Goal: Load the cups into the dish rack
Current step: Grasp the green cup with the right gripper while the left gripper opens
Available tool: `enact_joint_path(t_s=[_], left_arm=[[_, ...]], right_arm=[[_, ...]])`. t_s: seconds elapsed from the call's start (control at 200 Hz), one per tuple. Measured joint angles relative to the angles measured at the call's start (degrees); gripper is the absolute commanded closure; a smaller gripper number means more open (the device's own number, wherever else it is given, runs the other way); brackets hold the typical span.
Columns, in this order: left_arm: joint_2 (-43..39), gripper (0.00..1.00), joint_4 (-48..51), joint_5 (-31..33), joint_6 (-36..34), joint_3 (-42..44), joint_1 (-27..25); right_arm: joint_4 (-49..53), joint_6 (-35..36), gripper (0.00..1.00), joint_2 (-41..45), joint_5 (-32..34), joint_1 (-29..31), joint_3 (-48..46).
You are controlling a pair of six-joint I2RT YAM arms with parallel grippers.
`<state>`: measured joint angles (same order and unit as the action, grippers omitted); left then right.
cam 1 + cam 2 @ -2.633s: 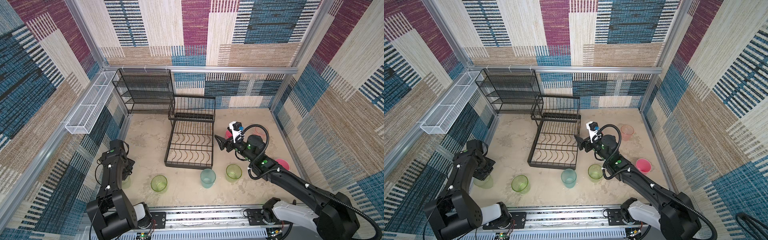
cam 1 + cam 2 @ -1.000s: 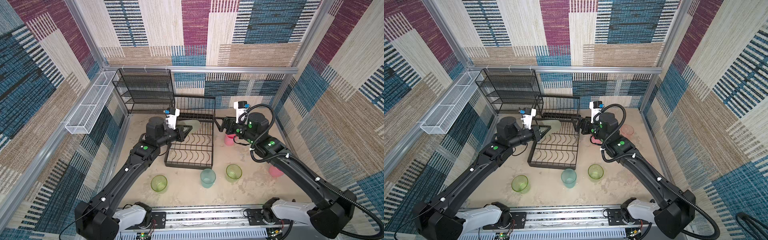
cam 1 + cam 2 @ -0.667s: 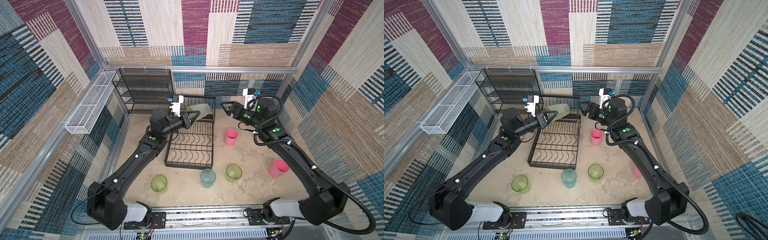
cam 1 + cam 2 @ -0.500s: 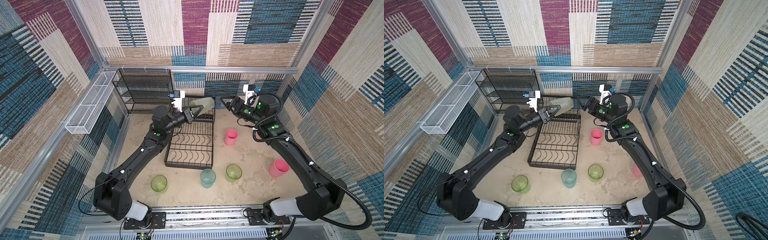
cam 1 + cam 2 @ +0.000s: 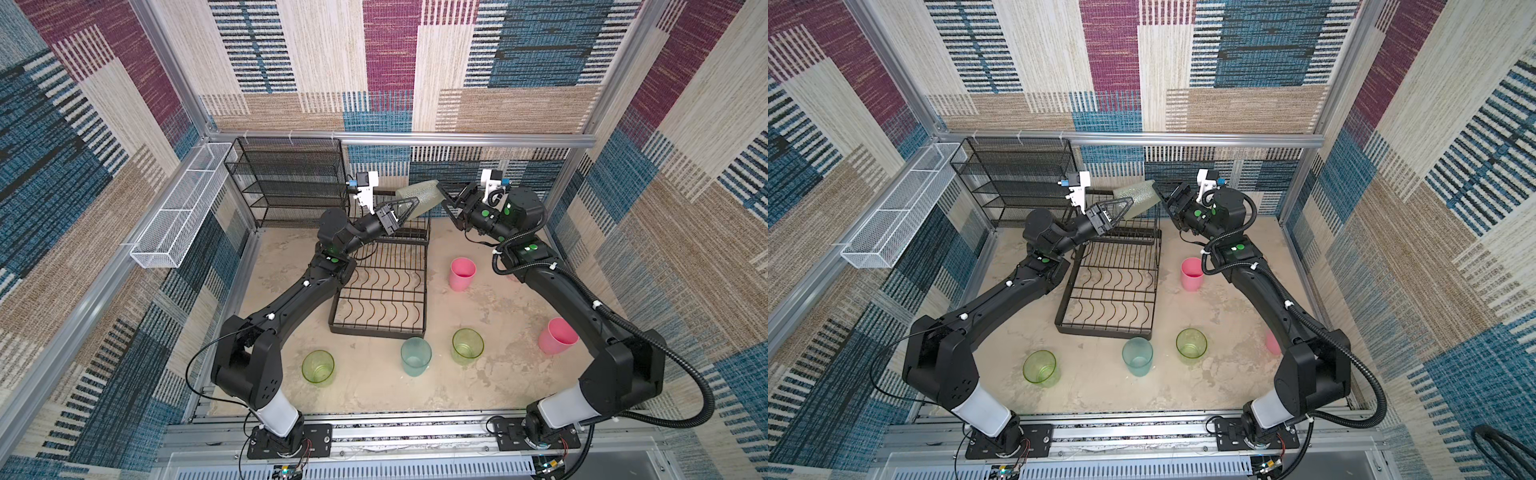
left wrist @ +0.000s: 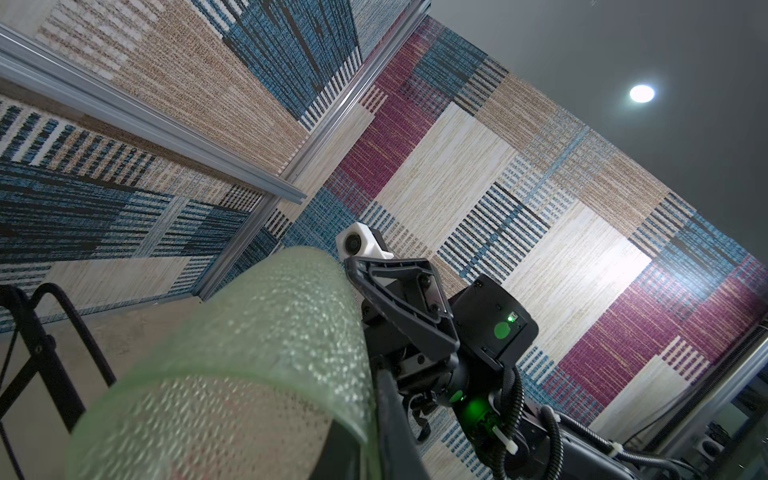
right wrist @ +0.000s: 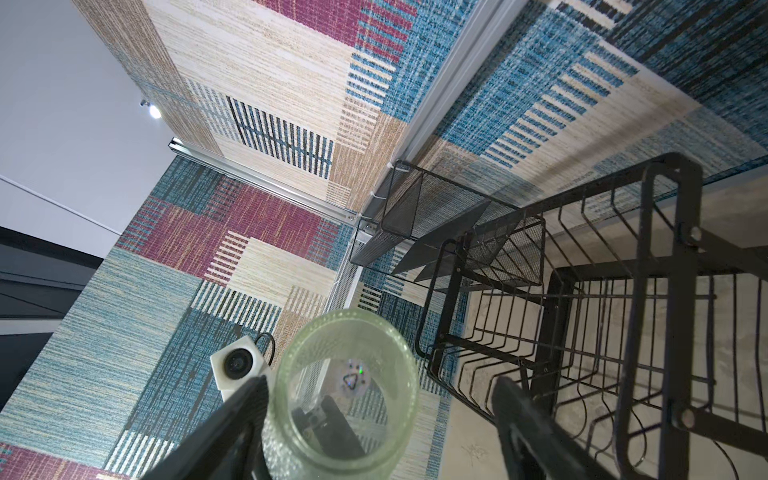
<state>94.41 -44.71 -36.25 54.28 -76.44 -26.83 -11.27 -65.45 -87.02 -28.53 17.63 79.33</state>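
With the left end effector (image 5: 409, 205) clenched on the rim of the green cup (image 5: 420, 194), held sideways in the air over the dish rack (image 5: 380, 291), the right end effector (image 5: 446, 203), jaws spread astride the cup's base, should centre and close firmly before the left releases.

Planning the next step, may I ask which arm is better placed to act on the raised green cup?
Probably right: the right hand, open, straddles the green cup at its base and need only close; the left hand holds its rim.
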Motion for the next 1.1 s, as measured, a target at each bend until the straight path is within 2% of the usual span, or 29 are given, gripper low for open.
enact_joint_path(t_s=[0.27,0.611,0.931,1.022,1.102], left_arm=[[1.9,1.0,-1.01,0.17,1.05,-0.74,-1.38],[4.5,1.0,-3.04,1.86,2.05,-1.77,-2.73],[5.97,1.0,-5.25,3.65,3.19,-2.1,-3.21],[6.34,0.93,-5.86,4.02,3.89,-2.14,-3.3],[6.38,0.82,-6.01,4.33,3.85,-2.16,-3.3]], right_arm=[[-5.33,-2.29,0.13,-1.55,0.66,0.46,-0.66],[-7.13,-3.39,0.15,-3.61,3.32,1.9,0.17],[-7.3,-2.84,0.36,-3.58,6.8,2.45,-0.09],[-6.84,-2.36,0.38,-3.63,8.07,2.67,0.26],[-6.69,-1.44,0.4,-3.65,9.05,2.95,0.48]])
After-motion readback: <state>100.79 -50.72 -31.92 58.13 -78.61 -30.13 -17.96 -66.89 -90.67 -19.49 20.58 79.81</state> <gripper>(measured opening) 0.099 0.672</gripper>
